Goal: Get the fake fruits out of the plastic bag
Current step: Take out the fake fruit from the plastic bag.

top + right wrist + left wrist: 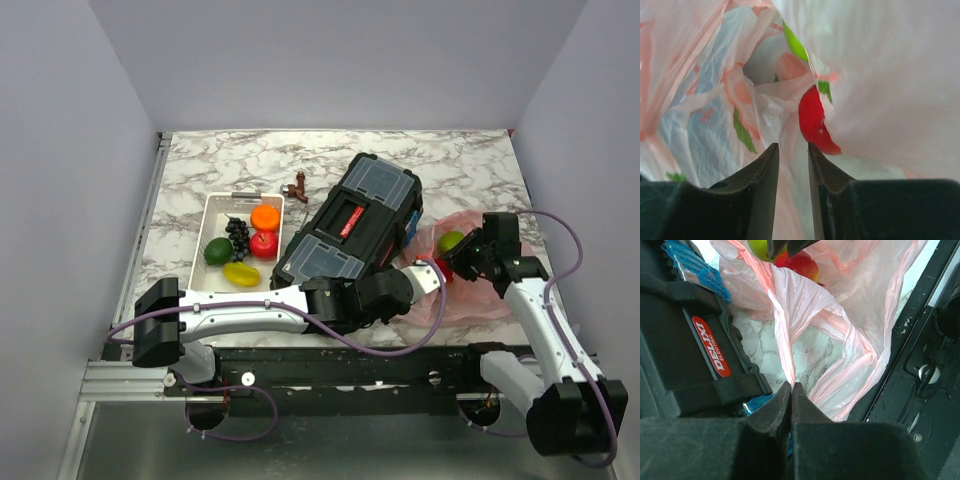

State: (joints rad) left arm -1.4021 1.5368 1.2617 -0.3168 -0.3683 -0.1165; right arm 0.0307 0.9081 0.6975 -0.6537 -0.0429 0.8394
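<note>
Top external view: I see the crinkly translucent pink-red plastic bag (478,296) lying on the marbled table (220,160), just right of the black toolbox with blue latches (350,235). A green round fruit (451,241) and a red fruit (445,268) sit in the bag's open mouth. My left gripper (791,390) reaches across in front of the toolbox, and on its wrist camera the jaws are pressed together on a twisted fold of the bag. My right gripper (792,150) is nosed into the bag's mouth. Its jaws stand a narrow slit apart with pink film in the gap, and I cannot tell whether they pinch it. Left of the toolbox, the white rectangular tray (199,245) holds an orange (265,217), a red apple (264,244), a dark grape bunch (238,233), a green fruit (218,251) and a yellow one (241,273).
</note>
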